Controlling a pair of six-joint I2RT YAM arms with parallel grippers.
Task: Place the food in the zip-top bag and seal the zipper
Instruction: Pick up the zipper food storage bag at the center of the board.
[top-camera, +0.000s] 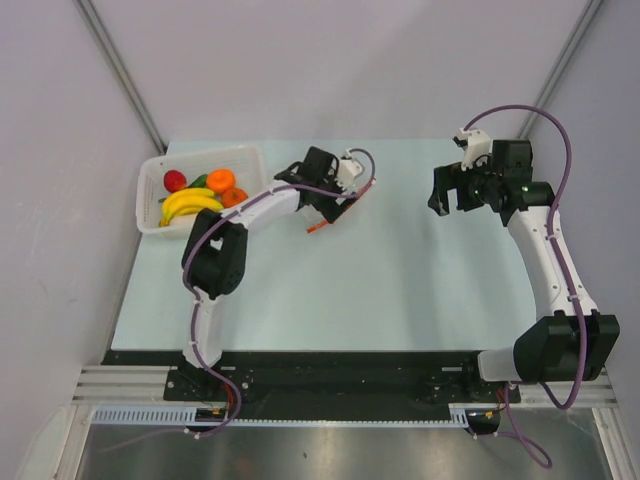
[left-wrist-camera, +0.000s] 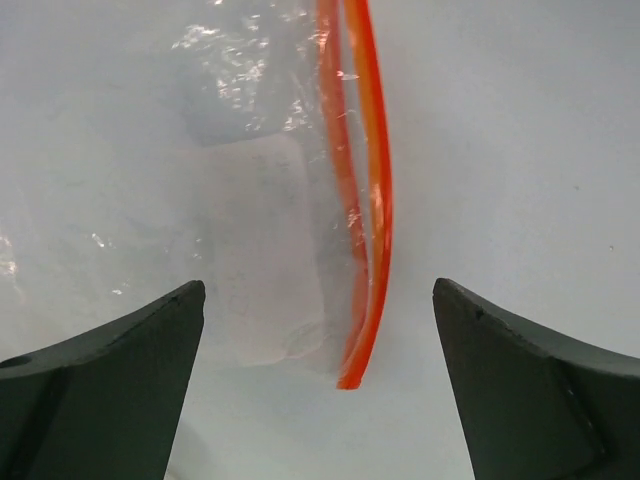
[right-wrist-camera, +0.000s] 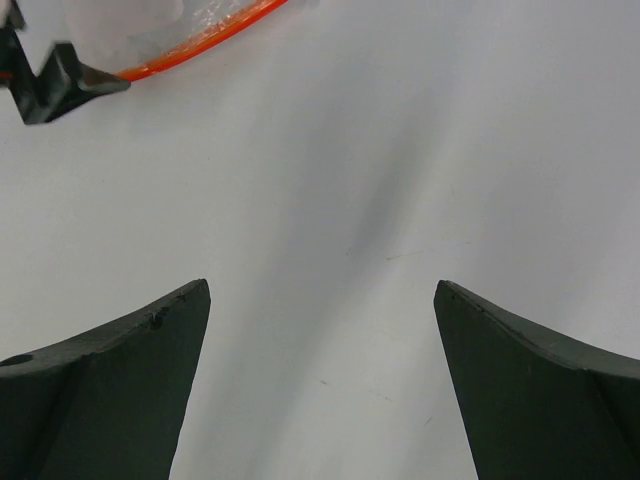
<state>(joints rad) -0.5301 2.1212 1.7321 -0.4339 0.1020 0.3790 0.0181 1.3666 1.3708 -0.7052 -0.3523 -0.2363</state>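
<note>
Left gripper (left-wrist-camera: 318, 285) spread wide, empty, poised directly over the zip-top bag (left-wrist-camera: 250, 190) at far centre; zipper (left-wrist-camera: 378, 200) running lengthwise between its fingers (left-wrist-camera: 100, 380). Right gripper (right-wrist-camera: 320, 285) also apart, well to the right. Food (top-camera: 190, 203) far left in tray (top-camera: 150, 225).

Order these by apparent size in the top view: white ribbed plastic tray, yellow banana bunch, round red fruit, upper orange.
1. white ribbed plastic tray
2. yellow banana bunch
3. round red fruit and upper orange: too alike to rank
</note>
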